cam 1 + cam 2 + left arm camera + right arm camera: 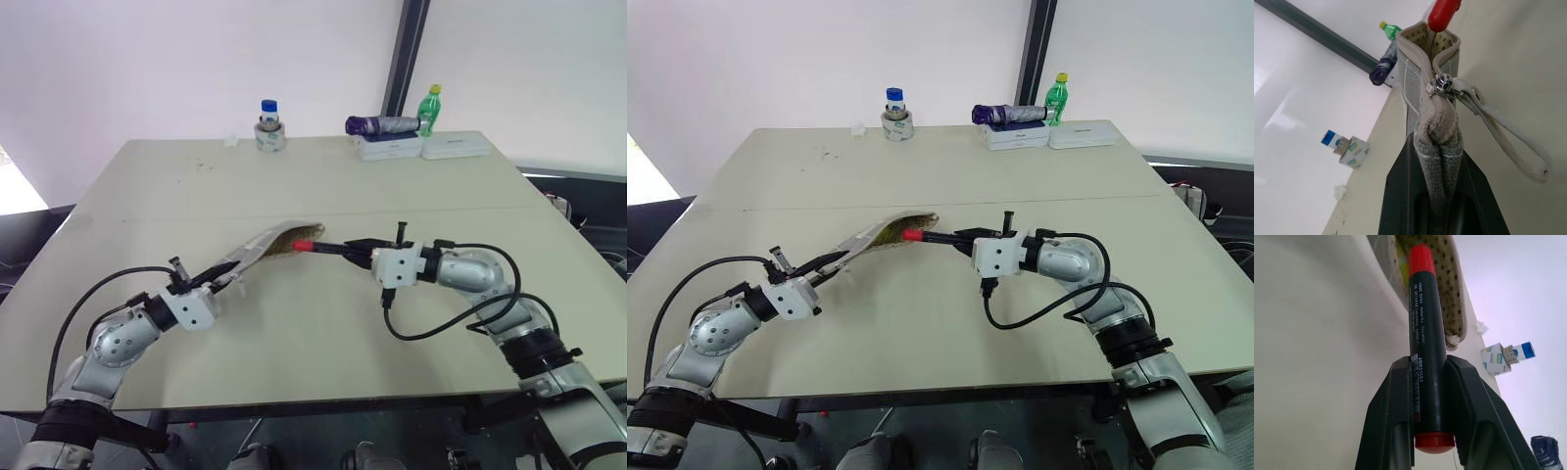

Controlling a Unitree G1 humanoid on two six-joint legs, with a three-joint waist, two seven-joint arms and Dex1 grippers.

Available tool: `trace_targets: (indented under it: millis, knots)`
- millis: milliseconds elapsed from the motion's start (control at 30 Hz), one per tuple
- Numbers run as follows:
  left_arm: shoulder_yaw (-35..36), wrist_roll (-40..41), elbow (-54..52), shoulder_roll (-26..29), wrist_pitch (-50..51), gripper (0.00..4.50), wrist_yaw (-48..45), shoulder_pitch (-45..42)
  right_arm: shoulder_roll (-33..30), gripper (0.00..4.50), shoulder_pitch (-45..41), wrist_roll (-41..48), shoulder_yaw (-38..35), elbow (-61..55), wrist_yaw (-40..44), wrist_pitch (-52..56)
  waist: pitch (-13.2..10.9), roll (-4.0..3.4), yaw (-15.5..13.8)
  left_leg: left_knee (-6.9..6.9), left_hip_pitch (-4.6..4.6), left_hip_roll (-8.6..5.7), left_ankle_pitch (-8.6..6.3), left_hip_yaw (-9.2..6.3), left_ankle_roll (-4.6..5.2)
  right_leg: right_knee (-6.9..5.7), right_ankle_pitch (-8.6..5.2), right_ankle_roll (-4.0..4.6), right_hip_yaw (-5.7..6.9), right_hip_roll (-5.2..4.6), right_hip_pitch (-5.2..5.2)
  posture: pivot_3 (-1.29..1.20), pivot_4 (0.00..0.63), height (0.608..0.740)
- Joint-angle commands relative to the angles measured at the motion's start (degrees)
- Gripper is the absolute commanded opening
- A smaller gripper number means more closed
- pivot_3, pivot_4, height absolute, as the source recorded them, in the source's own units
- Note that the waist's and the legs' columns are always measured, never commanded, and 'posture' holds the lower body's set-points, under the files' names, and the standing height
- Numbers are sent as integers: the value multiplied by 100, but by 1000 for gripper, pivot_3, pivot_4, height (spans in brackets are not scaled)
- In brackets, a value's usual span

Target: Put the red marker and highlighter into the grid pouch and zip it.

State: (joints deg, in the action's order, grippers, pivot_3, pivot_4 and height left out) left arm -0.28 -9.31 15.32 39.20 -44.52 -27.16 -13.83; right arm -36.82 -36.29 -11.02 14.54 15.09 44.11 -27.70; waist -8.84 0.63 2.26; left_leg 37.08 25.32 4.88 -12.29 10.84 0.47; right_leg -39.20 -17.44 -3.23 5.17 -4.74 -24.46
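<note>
Marker at the mouth of the pouch.

My left gripper is clenched on the closed end of the grid pouch, lifting it off the table with its open mouth toward my right gripper. That one grasps the red marker by its black middle, red tip at the opening. Something yellow shows inside; I cannot tell if it is the highlighter.

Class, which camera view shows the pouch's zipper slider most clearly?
The left wrist view: the metal zipper slider sits close up on the grid pouch, which the left gripper clamps. The head views show the pouch small, its slider indistinct; the right wrist view shows its open mouth.
</note>
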Motion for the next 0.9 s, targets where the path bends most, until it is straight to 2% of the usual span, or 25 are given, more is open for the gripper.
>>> trace_targets:
  millis: [33, 133, 567, 800, 867, 900]
  knots:
    - [14, 161, -119, 18, -149, 0, -17, -60, 24, 443, -350, -494, 7, 217, -420, -314, 0, 0, 9, 0, 0, 0, 0, 0, -1, 0, 0, 0, 0, 1, 0, 0, 150, 738]
    - [-96, 46, -193, 29, -224, 0, -60, -12, 145, 443, -560, -824, 158, 351, -598, -458, 0, 0, 22, 0, 0, 1, 2, 2, -3, -2, 0, 0, 0, 2, -1, 0, 150, 738]
    - [-586, -127, -582, -66, -224, 0, -304, -219, 769, 443, -776, -1158, 786, 357, -611, -1078, 0, 0, -5, 4, 0, 0, 5, 3, -8, -3, 0, 0, -1, 3, 0, 0, 150, 738]
    - [-659, -146, -545, 16, -427, 0, -393, -226, 979, 443, -886, -706, 923, 535, -136, -1175, 0, 0, 10, 5, 0, 0, 6, 4, -8, -4, 0, 0, -1, 6, 0, 0, 150, 738]
    - [-649, -110, -493, 41, -456, 0, -402, -226, 1017, 1479, -959, -610, 875, 625, -85, -1146, 0, 0, 8, 5, 0, 0, 6, 3, -8, -4, 0, 0, -1, 6, 0, 0, 150, 738]
    - [-643, -98, -476, 50, -465, 0, -400, -227, 1010, 1826, -977, -555, 865, 657, -20, -1138, 0, 0, 10, 5, 0, 0, 6, 3, -8, -4, 0, 0, -1, 6, 0, 0, 150, 738]
